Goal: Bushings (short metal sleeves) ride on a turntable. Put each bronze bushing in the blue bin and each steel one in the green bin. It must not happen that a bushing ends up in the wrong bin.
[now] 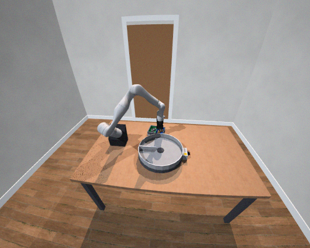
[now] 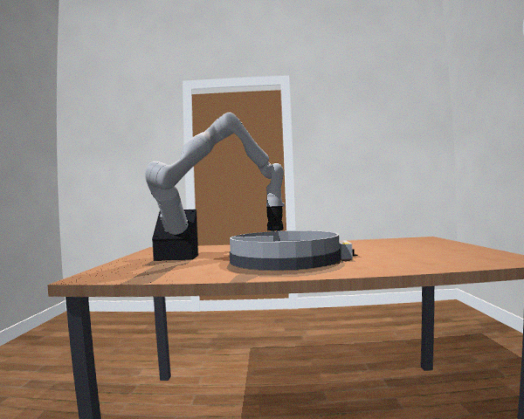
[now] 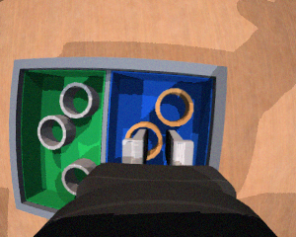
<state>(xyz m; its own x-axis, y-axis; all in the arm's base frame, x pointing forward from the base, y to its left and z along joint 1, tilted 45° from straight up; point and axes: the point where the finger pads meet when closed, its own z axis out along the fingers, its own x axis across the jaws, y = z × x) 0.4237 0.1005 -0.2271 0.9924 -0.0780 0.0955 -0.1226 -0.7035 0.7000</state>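
My gripper (image 1: 159,129) (image 2: 274,230) (image 3: 156,141) is partly open above the blue bin (image 3: 137,88), with nothing between its fingertips. In the wrist view one bronze bushing (image 3: 158,107) stands in the blue bin beyond the fingers. Another bronze bushing (image 3: 144,123) is seen below them, partly covered by the left finger. The green bin (image 3: 37,170) holds three steel bushings (image 3: 95,102) (image 3: 71,131) (image 3: 89,165); the gripper body partly hides the lowest. The turntable (image 1: 169,157) (image 2: 285,248) shows no bushing in the top view; its inside is mostly hidden in the exterior view.
The two bins share a grey rim (image 3: 138,63) and stand just behind the turntable. A raised wall surrounds the turntable, and a pale divider (image 1: 148,146) reaches inward from its left side. A small box (image 1: 185,153) (image 2: 346,250) sits at its right. The arm's black base (image 1: 118,139) (image 2: 175,247) stands to the left.
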